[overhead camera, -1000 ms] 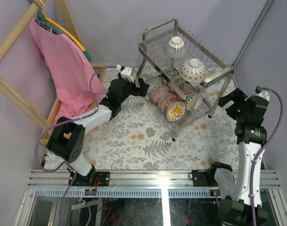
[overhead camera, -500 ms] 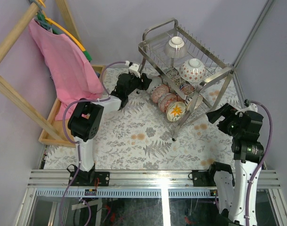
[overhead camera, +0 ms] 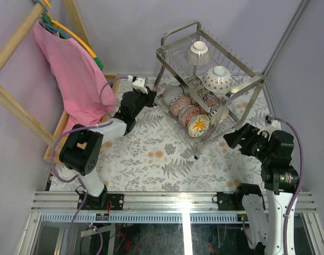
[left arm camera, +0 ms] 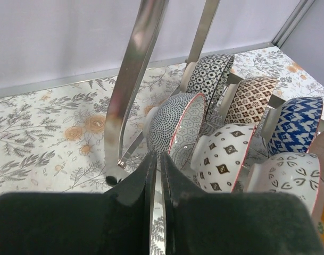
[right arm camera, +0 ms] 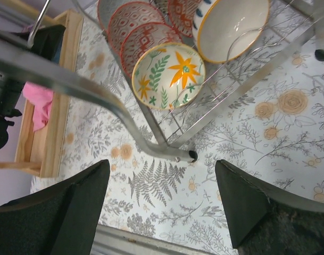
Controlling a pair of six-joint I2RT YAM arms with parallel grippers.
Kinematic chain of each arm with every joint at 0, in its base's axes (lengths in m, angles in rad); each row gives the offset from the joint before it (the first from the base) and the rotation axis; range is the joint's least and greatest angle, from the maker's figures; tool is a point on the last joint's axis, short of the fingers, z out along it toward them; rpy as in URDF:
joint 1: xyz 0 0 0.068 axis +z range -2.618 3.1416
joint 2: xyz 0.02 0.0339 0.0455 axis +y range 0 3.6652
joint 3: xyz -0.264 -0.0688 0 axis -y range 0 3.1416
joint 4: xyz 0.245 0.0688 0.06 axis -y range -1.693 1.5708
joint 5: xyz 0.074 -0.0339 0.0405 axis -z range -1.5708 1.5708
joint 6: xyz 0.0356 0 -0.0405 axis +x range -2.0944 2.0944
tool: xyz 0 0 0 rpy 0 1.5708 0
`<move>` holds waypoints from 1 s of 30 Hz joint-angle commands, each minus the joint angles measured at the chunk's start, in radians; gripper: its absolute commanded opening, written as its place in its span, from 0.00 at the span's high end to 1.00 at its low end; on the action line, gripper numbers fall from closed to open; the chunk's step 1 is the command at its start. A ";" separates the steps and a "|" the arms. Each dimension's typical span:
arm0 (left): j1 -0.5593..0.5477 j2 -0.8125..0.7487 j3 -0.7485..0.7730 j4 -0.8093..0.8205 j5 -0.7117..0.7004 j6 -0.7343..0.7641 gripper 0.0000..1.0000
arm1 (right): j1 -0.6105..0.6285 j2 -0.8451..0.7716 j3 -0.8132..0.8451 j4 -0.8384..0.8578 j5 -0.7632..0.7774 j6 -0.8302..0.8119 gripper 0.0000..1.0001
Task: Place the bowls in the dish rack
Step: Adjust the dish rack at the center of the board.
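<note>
Bowls [overhead camera: 189,112] stand on edge in a row in the lower tier of the dish rack [overhead camera: 246,86]; two more sit on the upper tier (feet uppermost, as far as we can judge). We find the left gripper [left arm camera: 154,157] with its fingers pressed together and holding nothing, just beside the end bowl of the row. The right gripper [right arm camera: 162,166] is spread wide and empty, above the floral table [overhead camera: 167,154] near the rack's front corner.
</note>
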 commanded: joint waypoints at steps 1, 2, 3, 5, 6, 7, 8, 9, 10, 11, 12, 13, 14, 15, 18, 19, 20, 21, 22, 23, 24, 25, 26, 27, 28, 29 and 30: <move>0.002 -0.073 -0.072 0.072 -0.043 -0.017 0.95 | 0.049 -0.050 0.037 -0.082 -0.039 -0.035 0.12; 0.001 -0.076 -0.077 0.080 -0.035 -0.014 0.95 | 0.059 -0.059 0.052 -0.095 -0.044 -0.037 0.12; -0.001 -0.075 -0.077 0.094 -0.020 -0.014 0.94 | 0.069 -0.066 0.058 -0.102 -0.057 -0.038 0.12; 0.002 -0.046 -0.047 0.094 0.006 -0.012 0.88 | 0.079 -0.072 0.069 -0.107 -0.084 -0.041 0.12; 0.002 -0.029 -0.016 0.077 0.023 0.000 0.82 | 0.081 -0.073 0.069 -0.104 -0.097 -0.043 0.12; 0.001 -0.006 0.015 0.058 0.043 0.010 0.72 | 0.081 -0.072 0.062 -0.093 -0.112 -0.045 0.12; 0.001 0.013 0.047 0.044 0.060 0.019 0.66 | 0.081 -0.069 0.051 -0.077 -0.121 -0.047 0.12; 0.001 0.032 0.071 0.040 0.078 0.024 0.62 | 0.081 -0.070 0.035 -0.055 -0.131 -0.048 0.12; 0.002 0.053 0.095 0.040 0.089 0.025 0.58 | 0.081 -0.070 0.012 -0.023 -0.140 -0.046 0.12; 0.002 0.072 0.120 0.041 0.098 0.025 0.54 | 0.081 -0.070 -0.009 0.019 -0.145 -0.037 0.12; 0.001 0.092 0.142 0.041 0.111 0.025 0.52 | 0.081 -0.070 -0.036 0.059 -0.161 -0.023 0.12; 0.001 0.111 0.165 0.041 0.123 0.025 0.50 | 0.081 -0.068 -0.063 0.107 -0.180 -0.001 0.13; 0.002 0.128 0.187 0.041 0.128 0.024 0.49 | 0.081 -0.065 -0.090 0.153 -0.194 0.024 0.13; 0.002 0.144 0.204 0.041 0.133 0.023 0.48 | 0.080 -0.062 -0.114 0.207 -0.206 0.047 0.13; 0.002 0.192 0.253 0.028 0.139 0.032 0.48 | 0.081 -0.032 -0.159 0.328 -0.194 0.093 0.13; 0.004 0.205 0.269 0.026 0.141 0.035 0.48 | 0.082 -0.012 -0.162 0.354 -0.184 0.096 0.14; 0.005 0.215 0.277 0.029 0.143 0.033 0.48 | 0.082 0.007 -0.166 0.386 -0.176 0.102 0.14; 0.008 0.223 0.281 0.038 0.146 0.030 0.49 | 0.082 0.026 -0.171 0.422 -0.172 0.112 0.14; 0.010 0.228 0.285 0.046 0.146 0.028 0.50 | 0.083 0.041 -0.174 0.456 -0.167 0.125 0.14; 0.012 0.236 0.292 0.048 0.147 0.027 0.51 | 0.084 0.060 -0.179 0.497 -0.167 0.139 0.15; 0.013 0.244 0.301 0.046 0.147 0.028 0.53 | 0.088 0.079 -0.184 0.532 -0.164 0.153 0.15; 0.016 0.251 0.307 0.047 0.150 0.029 0.56 | 0.096 0.102 -0.188 0.564 -0.160 0.165 0.16; 0.018 0.259 0.312 0.047 0.153 0.028 0.59 | 0.111 0.124 -0.190 0.593 -0.150 0.171 0.17; 0.020 0.268 0.316 0.048 0.156 0.026 0.64 | 0.131 0.145 -0.194 0.615 -0.133 0.174 0.17; 0.022 0.274 0.320 0.050 0.162 0.022 0.72 | 0.156 0.167 -0.196 0.637 -0.108 0.176 0.18; 0.024 0.280 0.324 0.052 0.166 0.019 0.82 | 0.186 0.187 -0.195 0.655 -0.083 0.174 0.19; 0.025 0.284 0.326 0.052 0.170 0.014 0.97 | 0.216 0.212 -0.195 0.667 -0.049 0.172 0.20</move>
